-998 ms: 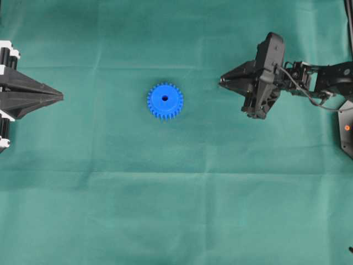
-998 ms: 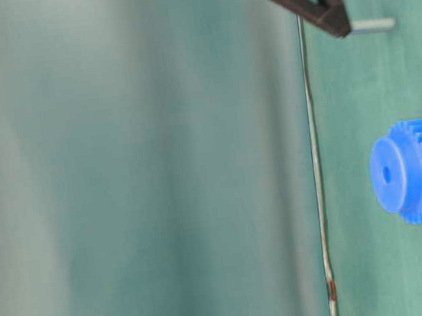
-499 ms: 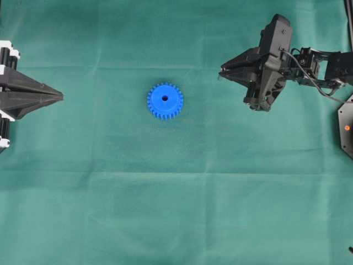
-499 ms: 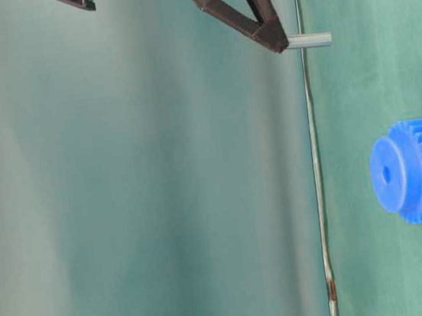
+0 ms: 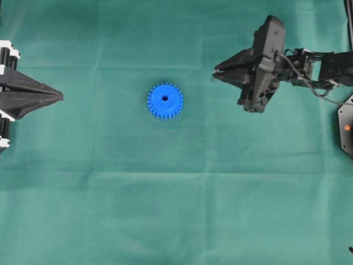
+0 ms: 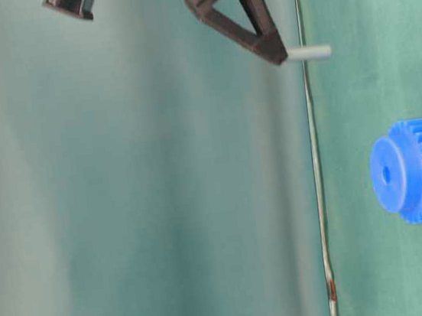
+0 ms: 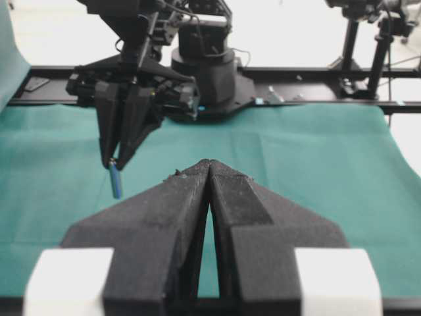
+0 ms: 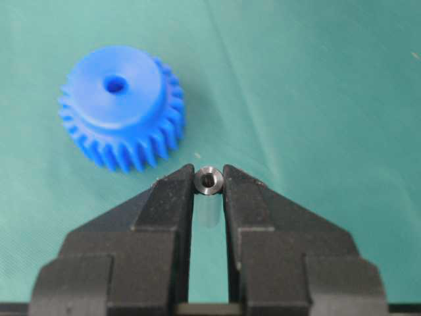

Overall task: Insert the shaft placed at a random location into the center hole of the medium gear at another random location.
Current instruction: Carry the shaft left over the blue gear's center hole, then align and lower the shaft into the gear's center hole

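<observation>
Right gripper [image 8: 209, 181] fingers pinching the shaft [image 8: 208, 180] upright, medium gear [image 5: 165, 101] off to its left, left fingers [image 7: 191, 217] pressed together.

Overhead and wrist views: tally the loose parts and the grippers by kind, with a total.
Blue gear: 1
Silvery shaft, clamped in the right gripper: 1
Grippers, counting the left gripper shut on nothing: 2
Green cloth covering the table: 1
Total: 5
</observation>
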Robot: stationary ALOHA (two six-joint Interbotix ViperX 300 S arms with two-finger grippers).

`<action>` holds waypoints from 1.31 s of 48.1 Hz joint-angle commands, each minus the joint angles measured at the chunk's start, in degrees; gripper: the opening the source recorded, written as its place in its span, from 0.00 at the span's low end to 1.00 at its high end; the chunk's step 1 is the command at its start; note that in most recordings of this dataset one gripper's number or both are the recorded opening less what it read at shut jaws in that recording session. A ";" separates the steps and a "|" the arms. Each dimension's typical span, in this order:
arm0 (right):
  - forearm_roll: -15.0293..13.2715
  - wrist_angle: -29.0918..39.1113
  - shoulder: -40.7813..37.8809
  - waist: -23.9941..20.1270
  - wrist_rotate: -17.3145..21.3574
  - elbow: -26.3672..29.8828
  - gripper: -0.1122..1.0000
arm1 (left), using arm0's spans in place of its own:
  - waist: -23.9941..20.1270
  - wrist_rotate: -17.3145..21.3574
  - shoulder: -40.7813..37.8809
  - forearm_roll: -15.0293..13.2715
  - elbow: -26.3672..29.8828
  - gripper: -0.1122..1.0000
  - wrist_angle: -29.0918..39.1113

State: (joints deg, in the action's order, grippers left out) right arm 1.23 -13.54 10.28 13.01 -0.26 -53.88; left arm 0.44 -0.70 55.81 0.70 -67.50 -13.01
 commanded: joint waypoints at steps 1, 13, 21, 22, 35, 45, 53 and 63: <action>0.35 -0.97 -1.41 -1.58 0.18 3.60 0.22 | 0.09 0.00 -0.35 0.18 1.41 0.10 -0.26; 0.35 -0.88 -8.09 -5.27 0.09 12.13 0.22 | 0.18 0.00 -0.44 0.18 1.41 0.10 -0.26; 0.26 -0.79 -12.13 -6.68 0.00 16.96 0.22 | 0.18 -0.09 -0.44 0.18 1.41 0.10 -0.26; 0.26 -0.79 -12.48 -6.77 0.00 17.31 0.22 | 0.18 0.00 -0.35 0.18 1.41 0.10 -0.26; 0.26 -0.88 -14.41 -7.03 0.00 19.16 0.22 | 0.09 0.00 -0.44 0.18 1.41 0.10 -0.26; 0.26 -1.14 -15.47 -7.12 -0.09 18.63 0.22 | 0.09 0.00 -0.44 0.18 1.41 0.10 -0.26; 0.35 -2.11 -17.75 -7.03 -0.09 18.72 0.22 | 0.09 -0.09 -0.53 0.18 1.41 0.10 -0.18; 0.35 -2.90 -18.98 -7.03 -0.09 18.63 0.22 | 0.09 -0.09 -0.53 0.18 1.41 0.10 -0.18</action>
State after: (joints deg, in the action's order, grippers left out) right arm 1.41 -16.08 -9.14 5.89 -0.26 -36.04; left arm 0.44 -0.70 55.81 0.79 -67.50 -12.92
